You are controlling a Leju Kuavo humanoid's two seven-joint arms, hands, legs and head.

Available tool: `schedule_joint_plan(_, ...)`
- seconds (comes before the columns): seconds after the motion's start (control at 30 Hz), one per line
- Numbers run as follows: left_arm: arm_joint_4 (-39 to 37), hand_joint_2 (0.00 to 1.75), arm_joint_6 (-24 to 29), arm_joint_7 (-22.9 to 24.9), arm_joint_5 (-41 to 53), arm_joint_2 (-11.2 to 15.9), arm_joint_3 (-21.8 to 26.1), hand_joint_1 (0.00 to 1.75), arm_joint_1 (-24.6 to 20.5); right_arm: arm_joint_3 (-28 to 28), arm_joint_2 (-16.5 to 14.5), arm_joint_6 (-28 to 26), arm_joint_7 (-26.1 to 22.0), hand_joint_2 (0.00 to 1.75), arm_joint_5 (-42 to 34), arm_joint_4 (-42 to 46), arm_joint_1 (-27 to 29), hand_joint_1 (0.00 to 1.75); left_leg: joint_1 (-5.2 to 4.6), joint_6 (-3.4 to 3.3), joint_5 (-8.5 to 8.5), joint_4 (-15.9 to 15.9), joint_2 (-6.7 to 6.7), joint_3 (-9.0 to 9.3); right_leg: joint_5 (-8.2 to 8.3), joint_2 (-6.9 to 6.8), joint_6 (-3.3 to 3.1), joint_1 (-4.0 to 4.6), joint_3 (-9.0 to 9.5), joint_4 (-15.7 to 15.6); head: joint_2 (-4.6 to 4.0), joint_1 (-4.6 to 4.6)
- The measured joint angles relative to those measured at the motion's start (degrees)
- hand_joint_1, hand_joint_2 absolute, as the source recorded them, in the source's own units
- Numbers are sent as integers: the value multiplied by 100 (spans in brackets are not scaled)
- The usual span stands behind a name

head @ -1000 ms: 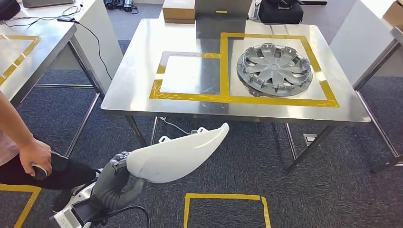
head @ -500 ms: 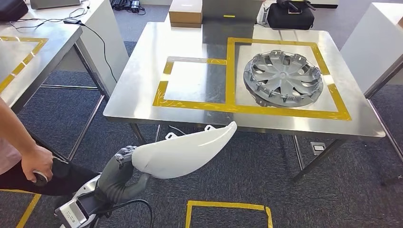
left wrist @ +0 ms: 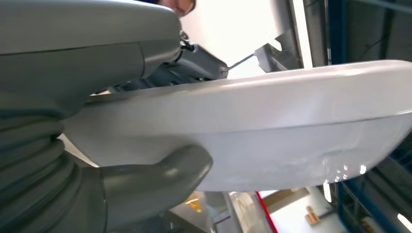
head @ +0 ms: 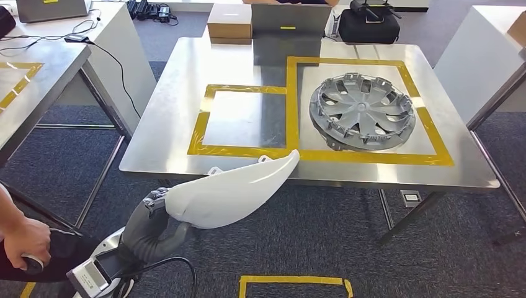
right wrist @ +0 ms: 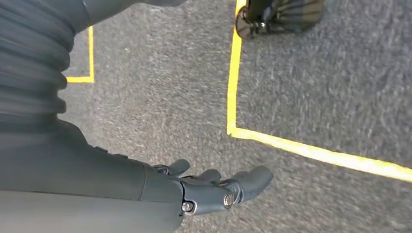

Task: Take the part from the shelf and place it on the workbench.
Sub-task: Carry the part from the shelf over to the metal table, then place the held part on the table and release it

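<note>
My left hand (head: pixel 152 214) grips a long white curved plastic part (head: pixel 232 195) by its blunt end. The part slants up to the right, and its pointed tip hangs over the near edge of the steel workbench (head: pixel 161 124). In the left wrist view the thick thumb (left wrist: pixel 155 177) presses under the white part (left wrist: pixel 272 131). A small yellow-taped rectangle (head: pixel 200 127) on the bench lies just beyond the tip. My right hand (right wrist: pixel 214 187) hangs over the grey carpet with its fingers apart, holding nothing.
A grey wheel cover (head: pixel 361 112) lies in the larger taped square on the bench's right. A cardboard box (head: pixel 229 23) and a black bag (head: pixel 366 23) stand at the far edge. Another table (head: pixel 37 68) is on the left. A person's hand (head: pixel 25 242) is at lower left.
The camera has moved, and the workbench now sits closer. The white part's tip, earlier short of the bench edge, now overlaps it. The person's hand has slid toward the lower left corner.
</note>
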State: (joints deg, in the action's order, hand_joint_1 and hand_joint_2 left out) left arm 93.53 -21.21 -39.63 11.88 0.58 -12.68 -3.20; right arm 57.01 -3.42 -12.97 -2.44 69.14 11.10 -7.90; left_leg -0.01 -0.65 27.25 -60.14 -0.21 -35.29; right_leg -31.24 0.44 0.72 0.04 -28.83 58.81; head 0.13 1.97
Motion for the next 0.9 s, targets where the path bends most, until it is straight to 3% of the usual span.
schedule_joint_plan(0.07, 53, 175, 3, -1, 2, 14, 1, 175, 26, 0, -4, 6, 9, 175, 17, -1, -17, 0, 21, -71, -43, 37, -8, 77, -11, -9, 54, -6, -31, 167, 0, -16)
schedule_joint_plan(0.1, 73, 175, 3, -1, 3, 20, 1, 175, 26, 0, -8, 8, 13, 175, 23, -1, -30, 0, 29, -101, -28, 52, -11, 121, -58, -13, 83, -16, -141, 371, 0, -30)
schedule_joint_plan(0.2, 102, 175, 3, 0, 3, 22, 1, 175, 25, 1, -16, 9, 19, 175, 25, -1, -44, 0, 35, -151, 53, 70, -14, 196, -408, -19, 162, -39, -814, 1357, 0, -77)
schedule_joint_plan(0.23, 102, 175, 3, 1, 3, 22, 1, 175, 25, 1, -16, 9, 20, 175, 24, -1, -37, 0, 35, -151, 88, 70, -19, 227, -473, -19, 174, -44, -1013, 1564, 0, -88)
schedule_joint_plan(0.27, 100, 175, 3, 2, 3, 23, 1, 175, 22, 1, -16, 9, 23, 175, 25, -1, -29, 0, 35, -145, 123, 70, -23, 271, -420, -19, 178, -48, -1130, 1597, 0, -101)
schedule_joint_plan(0.3, 99, 175, 3, 5, 3, 23, 1, 175, 18, 1, -16, 7, 36, 175, 27, -1, -24, 0, 36, -134, 163, 70, -26, 329, -239, -19, 170, -51, -1143, 1428, 0, -114)
schedule_joint_plan(0.37, 98, 175, 4, 20, 1, 22, 1, 175, 1, 1, -16, -7, 86, 175, 38, -1, -19, 0, 35, -102, 249, 70, -24, 448, 320, -21, 137, -51, -950, 702, 0, -138)
schedule_joint_plan(0.43, 96, 175, 11, 45, -3, 21, 1, 175, -15, 1, -16, -27, 132, 175, 50, -1, -17, 0, 25, -49, 320, 69, -27, 504, 544, -27, 76, -23, -799, 175, 0, -155)
schedule_joint_plan(0.53, 105, 175, 32, 80, -10, 22, 1, 175, -13, 1, -17, -43, 164, 175, 74, 0, -3, 0, 13, 61, 351, 33, -28, 542, 574, -26, -44, -7, -754, 65, 0, -159)
schedule_joint_plan(0.6, 116, 175, 44, 89, -15, 25, -1, 175, 1, 1, -16, -49, 168, 175, 92, 0, -4, 0, 17, 124, 432, -159, -21, 492, 569, -22, -108, -28, -670, 24, 0, -138)
schedule_joint_plan(0.67, 120, 175, 51, 87, -24, 29, -2, 175, 38, 2, -14, -58, 179, 175, 98, 0, -12, 0, 28, 165, 719, -727, -13, 205, 544, -23, -155, -37, -616, 0, 0, -95)
schedule_joint_plan(0.73, 113, 175, 55, 71, -30, 33, -2, 175, 97, 3, -14, -74, 194, 175, 98, 0, -10, 0, 34, 183, 996, -1366, -12, -192, 521, -22, -180, -31, -608, 1, 0, -63)
schedule_joint_plan(0.77, 105, 175, 55, 58, -30, 36, -2, 175, 120, 3, -14, -84, 199, 175, 98, 0, -5, 0, 34, 184, 995, -1480, -12, -300, 512, -22, -182, -28, -603, 4, 0, -56)
schedule_joint_plan(0.8, 97, 175, 55, 47, -31, 40, -2, 175, 134, 3, -14, -93, 203, 175, 98, 0, -1, 0, 34, 180, 878, -1393, -11, -309, 502, -20, -179, -27, -594, 7, 0, -49)
schedule_joint_plan(0.87, 86, 175, 55, 33, -34, 48, -2, 175, 137, 3, -14, -106, 207, 175, 98, 0, 2, 0, 33, 155, 413, -662, -9, -41, 476, -17, -157, -27, -559, 17, 0, -25)
schedule_joint_plan(0.9, 82, 175, 55, 29, -36, 49, -2, 175, 135, 3, -14, -109, 208, 175, 98, 0, 2, 0, 24, 139, 283, -299, -7, 98, 466, -15, -139, -21, -548, 26, 0, -13)
